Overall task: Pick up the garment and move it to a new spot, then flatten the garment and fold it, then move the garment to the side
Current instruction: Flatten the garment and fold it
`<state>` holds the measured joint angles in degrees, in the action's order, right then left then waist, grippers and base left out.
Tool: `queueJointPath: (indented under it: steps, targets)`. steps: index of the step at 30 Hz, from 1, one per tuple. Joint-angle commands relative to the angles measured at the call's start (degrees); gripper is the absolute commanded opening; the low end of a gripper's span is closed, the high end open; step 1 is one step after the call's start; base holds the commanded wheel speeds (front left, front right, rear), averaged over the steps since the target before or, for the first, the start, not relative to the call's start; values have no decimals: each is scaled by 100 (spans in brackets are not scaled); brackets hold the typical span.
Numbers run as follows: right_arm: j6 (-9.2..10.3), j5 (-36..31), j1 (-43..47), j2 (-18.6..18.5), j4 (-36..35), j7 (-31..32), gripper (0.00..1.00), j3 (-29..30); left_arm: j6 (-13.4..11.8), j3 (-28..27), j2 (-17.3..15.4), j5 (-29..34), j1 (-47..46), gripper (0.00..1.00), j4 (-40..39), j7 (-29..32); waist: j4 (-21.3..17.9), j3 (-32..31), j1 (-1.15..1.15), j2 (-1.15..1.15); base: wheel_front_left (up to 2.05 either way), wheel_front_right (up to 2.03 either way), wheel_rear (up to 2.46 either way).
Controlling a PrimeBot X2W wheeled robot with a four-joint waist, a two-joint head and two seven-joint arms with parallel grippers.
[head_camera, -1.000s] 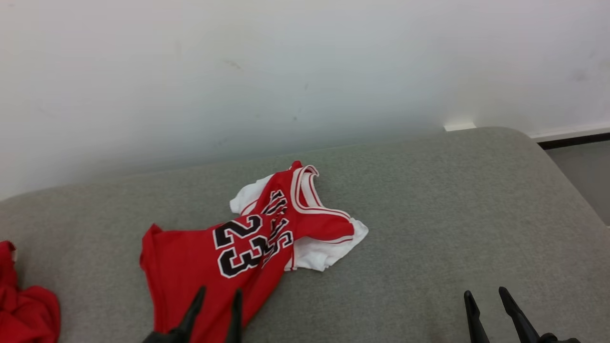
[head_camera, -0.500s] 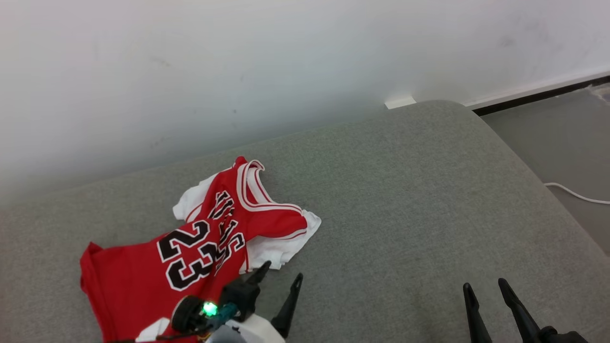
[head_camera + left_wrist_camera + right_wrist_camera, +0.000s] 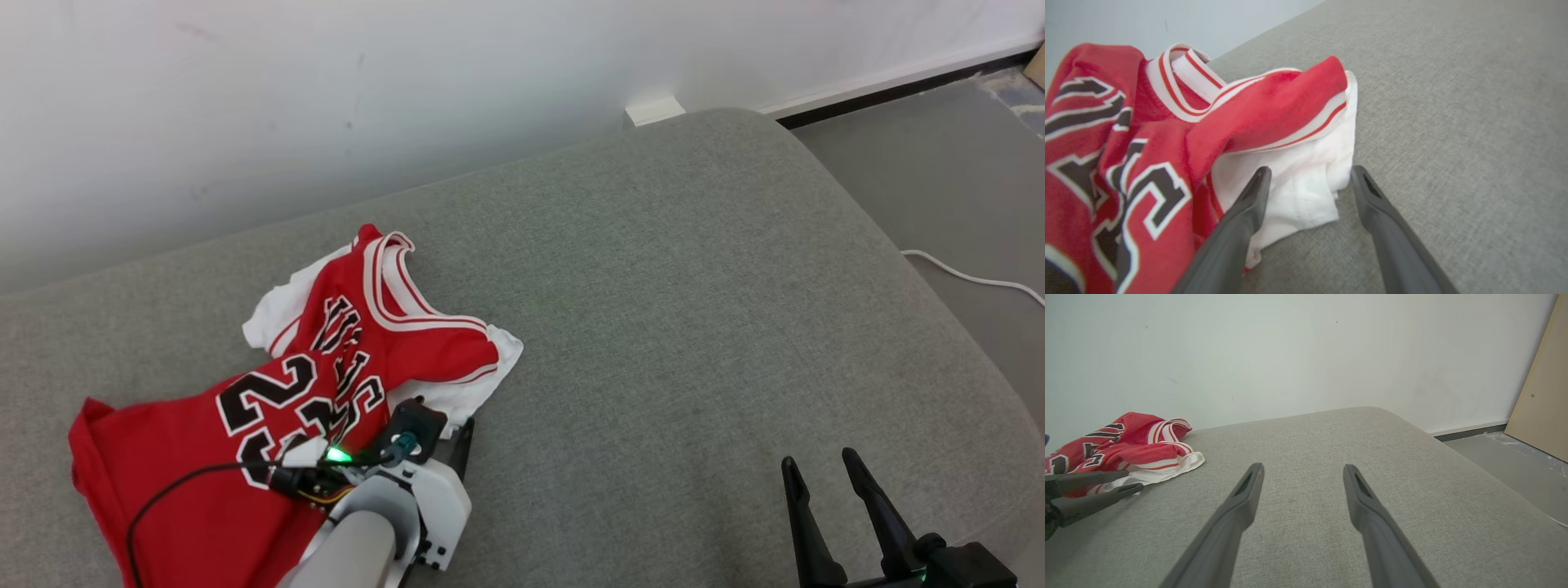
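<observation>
A plain white wall, marked with a few faint scuffs and dark specks, runs behind a wide bench padded in grey woven fabric with a rounded far corner. At the wall's foot a dark skirting strip runs off to the right, and a small white block sits just behind the bench's edge. The floor is dull grey, with a thin white cable lying on it beside the bench. A pale wooden panel stands at the right (door or board, hard to say). The light is soft and even.
</observation>
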<state>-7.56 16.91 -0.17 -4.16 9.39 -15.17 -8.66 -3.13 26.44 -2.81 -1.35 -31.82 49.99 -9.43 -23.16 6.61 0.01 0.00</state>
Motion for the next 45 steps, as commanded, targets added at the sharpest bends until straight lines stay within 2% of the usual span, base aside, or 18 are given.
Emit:
queueJointPath:
  steps: [1,2,3,4,8,14,18,22,23,25,31,34,36,42,45]
  targets:
    - [16,2,-72,-5,6,5,100,2,-40,72,-22,79,-195,40,293,10,-19,100,-1,0,0,0,0]
    - [16,-4,-83,1,8,5,100,-8,-42,95,-22,81,-275,14,405,-9,-19,119,-1,0,0,0,0]
    - [16,-4,-83,1,8,5,100,-8,-42,95,-22,81,-275,14,405,-9,-19,119,-1,0,0,0,0]
    - [16,-8,-87,5,10,5,100,-16,-13,116,-22,57,-331,0,518,-6,-19,134,-1,0,0,0,0]
    - [16,-11,-116,24,35,5,100,-26,162,276,-18,-245,-440,0,711,-60,-9,160,-1,0,0,0,0]
    - [16,-29,-40,8,87,5,100,32,387,927,-18,-987,-306,0,13,-316,89,42,-1,0,0,0,0]
    - [16,-35,13,-27,105,5,100,41,419,1663,-21,-1475,-65,0,-673,-340,181,-55,-1,0,0,0,0]
    - [15,-24,-4,-48,120,5,100,11,275,2402,-22,-1826,86,0,-1180,-364,236,-99,-1,0,0,0,0]
    - [16,-16,-15,-48,121,5,100,0,229,2548,-20,-1898,107,30,-1257,-395,245,-105,-1,0,0,0,0]
    - [16,-8,-20,-54,128,5,100,-8,194,2826,-20,-2068,158,100,-1398,-452,263,-122,-1,0,0,0,0]
    - [15,-6,139,-83,152,5,100,75,68,3183,-24,-2807,291,100,-1857,-542,425,-277,-1,0,0,0,0]
    - [16,-10,222,-81,137,5,100,162,-174,3062,-24,-2999,384,100,-2019,-576,574,-386,-1,0,0,0,0]
    - [16,-18,290,-87,120,5,100,230,-397,2814,-42,-2957,493,100,-2134,-573,694,-476,-1,0,0,0,0]
    - [16,-47,403,-108,16,6,100,445,-974,1926,-550,-2559,1204,100,-2838,-570,1148,-661,-1,0,0,0,0]
    - [16,-52,432,-125,-27,5,100,542,-1187,1474,-755,-2441,1652,100,-3072,-571,1405,-736,-1,0,0,0,0]
